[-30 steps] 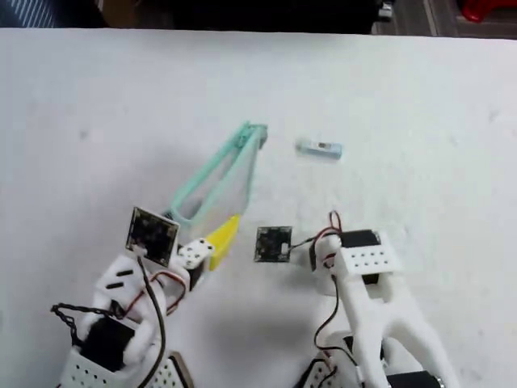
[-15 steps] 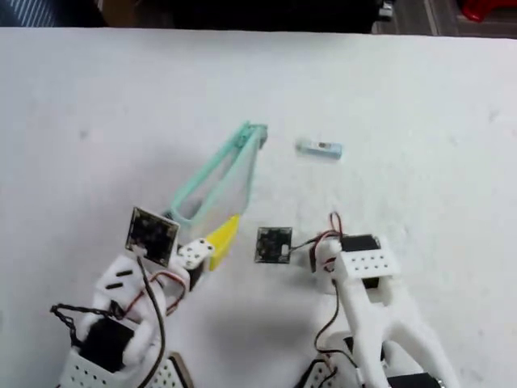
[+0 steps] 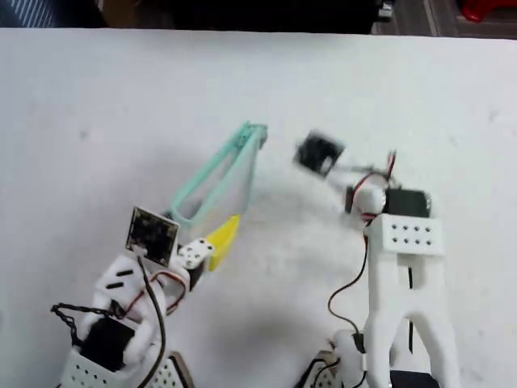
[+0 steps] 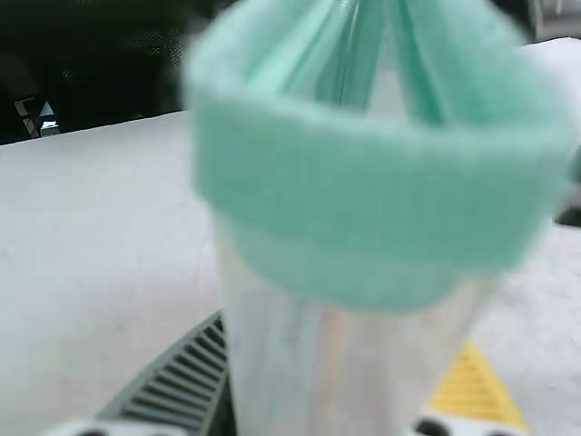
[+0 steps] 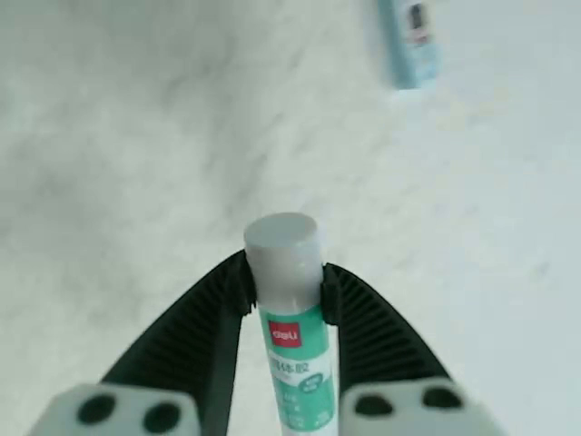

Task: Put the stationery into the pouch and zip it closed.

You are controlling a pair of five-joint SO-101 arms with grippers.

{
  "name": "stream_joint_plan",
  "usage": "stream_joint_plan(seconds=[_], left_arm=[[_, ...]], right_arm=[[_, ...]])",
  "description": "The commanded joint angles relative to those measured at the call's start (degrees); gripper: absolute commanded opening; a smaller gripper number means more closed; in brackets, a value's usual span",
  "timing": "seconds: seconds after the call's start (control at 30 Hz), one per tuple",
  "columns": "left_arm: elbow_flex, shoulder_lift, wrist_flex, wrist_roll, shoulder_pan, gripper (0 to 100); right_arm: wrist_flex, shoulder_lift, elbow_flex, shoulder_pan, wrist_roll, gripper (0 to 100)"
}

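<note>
We found the glue stick [image 5: 283, 309] pinched in the right gripper [image 5: 283, 283]. Its black fingers [image 5: 222, 295] pressed against either side of the tube, on the grey cap. We judged the stick to be light, rigid and smooth-walled. Being a round plastic barrel, it could twist or slide out lengthwise if the squeeze were slack. Holding it on the cap rather than the body seemed risky to us, since a cap can pull off. The grip left the other end standing free, which would suit feeding it end-first into an opening.

The pouch [image 3: 226, 182] lay on the white surface [image 3: 97, 97]. One end was gripped by the left gripper [image 3: 208, 244], whose yellow and grey fingers closed on the clear wall. In the left wrist view its mint-green band [image 4: 363, 209] gaped in a loop, so the mouth stood open. We took the pouch to be soft and floppy, a thin film with a fabric zip edge. It would sag or fold shut unless held near the rim, and the film looked slick. The woven band therefore seemed the better place to hold it, and the zip pull the place for closing, though we could not make the pull out.

A small light-blue item [image 5: 408, 41] lay flat on the surface ahead of the right gripper, well apart from the stick. We could not tell what it was. It looked small and low, probably awkward to pinch except across its narrow sides.
</note>
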Motion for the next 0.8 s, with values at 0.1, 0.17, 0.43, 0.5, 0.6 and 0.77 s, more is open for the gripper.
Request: stream_joint_plan(seconds=[0.1,0.17,0.43,0.5,0.6,0.77], left_arm=[[-0.35,-0.13,0.18,-0.44,0.84,25],[-0.35,-0.13,0.18,-0.44,0.84,25],[-0.35,-0.13,0.18,-0.44,0.92,25],[-0.35,-0.13,0.18,-0.44,0.92,25],[-0.35,-0.13,0.18,-0.44,0.92,25],[-0.35,-0.13,0.09,-0.44,0.92,25]], right_arm=[[6.29,-0.66,-25.32,-4.88,-24.44,1.6],[9.45,-0.66,-32.53,-8.40,-28.04,1.6],[15.60,-0.57,-56.18,-32.48,-31.56,1.6],[14.90,-0.04,-58.81,-39.16,-31.56,1.6],[9.45,-0.04,-56.88,-47.87,-31.65,1.6],[3.56,-0.04,-49.93,-52.88,-31.91,1.6]])
